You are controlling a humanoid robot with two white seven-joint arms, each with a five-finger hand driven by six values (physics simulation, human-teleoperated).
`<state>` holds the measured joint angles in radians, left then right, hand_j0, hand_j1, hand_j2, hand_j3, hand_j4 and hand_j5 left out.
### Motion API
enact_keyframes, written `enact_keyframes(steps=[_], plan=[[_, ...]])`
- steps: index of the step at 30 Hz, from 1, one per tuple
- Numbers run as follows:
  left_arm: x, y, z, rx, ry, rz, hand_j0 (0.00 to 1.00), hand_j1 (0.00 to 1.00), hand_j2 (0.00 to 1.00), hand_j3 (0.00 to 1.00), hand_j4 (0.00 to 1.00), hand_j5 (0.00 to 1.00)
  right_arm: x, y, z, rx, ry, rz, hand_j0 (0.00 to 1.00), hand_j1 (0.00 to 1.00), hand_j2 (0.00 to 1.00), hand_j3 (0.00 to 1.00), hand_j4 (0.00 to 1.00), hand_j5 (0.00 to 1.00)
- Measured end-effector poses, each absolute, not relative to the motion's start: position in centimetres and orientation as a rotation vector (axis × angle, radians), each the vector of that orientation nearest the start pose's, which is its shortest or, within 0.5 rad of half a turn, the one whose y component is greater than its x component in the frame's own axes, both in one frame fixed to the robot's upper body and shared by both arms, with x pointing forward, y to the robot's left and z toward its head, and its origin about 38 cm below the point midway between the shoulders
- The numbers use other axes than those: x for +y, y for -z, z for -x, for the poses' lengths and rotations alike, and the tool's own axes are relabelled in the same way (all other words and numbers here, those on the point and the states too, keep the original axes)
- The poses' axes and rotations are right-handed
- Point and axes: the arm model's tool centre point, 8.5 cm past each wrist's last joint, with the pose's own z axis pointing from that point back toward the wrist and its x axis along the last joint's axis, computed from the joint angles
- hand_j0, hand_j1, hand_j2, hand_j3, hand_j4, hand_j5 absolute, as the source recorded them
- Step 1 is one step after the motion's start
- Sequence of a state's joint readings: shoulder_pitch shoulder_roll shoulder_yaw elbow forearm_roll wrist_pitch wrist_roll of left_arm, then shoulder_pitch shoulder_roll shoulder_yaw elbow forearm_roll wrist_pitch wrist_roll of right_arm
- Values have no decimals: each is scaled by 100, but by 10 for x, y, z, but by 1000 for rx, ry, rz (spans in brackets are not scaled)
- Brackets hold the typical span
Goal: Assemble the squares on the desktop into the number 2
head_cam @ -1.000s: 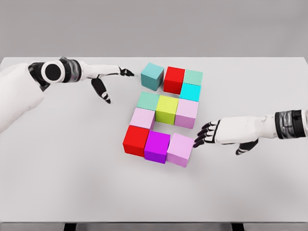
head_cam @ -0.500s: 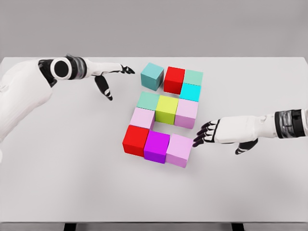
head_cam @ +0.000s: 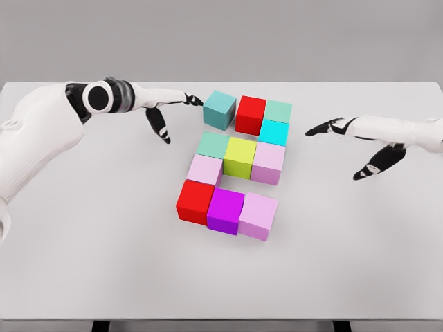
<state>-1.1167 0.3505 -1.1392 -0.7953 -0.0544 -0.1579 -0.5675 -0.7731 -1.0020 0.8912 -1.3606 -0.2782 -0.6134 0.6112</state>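
The left arm came in from the left edge of the frame, its white upper section filling the far left and its forearm running rightward across the upper left. A dark wrist joint with a round cap sat partway along it. The left robot hand (head_cam: pixel 169 111) was spread and held nothing: the dark fingers (head_cam: pixel 194 100) pointed right, and the thumb hung downward.

The right arm entered from the right edge in the upper right of the frame, reaching leftward. The right robot hand (head_cam: pixel 353 142) was also spread and empty, dark fingers stretched left and the thumb angled down.
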Motion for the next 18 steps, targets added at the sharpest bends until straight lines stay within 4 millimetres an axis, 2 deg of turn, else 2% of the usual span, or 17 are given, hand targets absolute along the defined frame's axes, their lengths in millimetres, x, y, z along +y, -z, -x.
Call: enact_keyframes(steps=[5,13,15,18], plan=[[174,-180,-558,-1091,1730,-185,100,100,100,100,100,100,-360,-230,-428,-1516,-1615,-89,100,100,100,100,100,100],[170,-182,-558,-1098,1735,-182,100,100,100,100,100,100,-362,-229,-433,-1525,-1597,-77,100,100,100,100,100,100],[174,-182,-558,-1096,1728,-188,100,100,100,100,100,100,-365,-225,-435,-1499,-1617,-51,100,100,100,100,100,100],[192,-186,-561,-1106,1692,-207,100,100,100,100,100,100,-368,-224,-436,-1482,-1632,-27,100,100,100,100,100,100]])
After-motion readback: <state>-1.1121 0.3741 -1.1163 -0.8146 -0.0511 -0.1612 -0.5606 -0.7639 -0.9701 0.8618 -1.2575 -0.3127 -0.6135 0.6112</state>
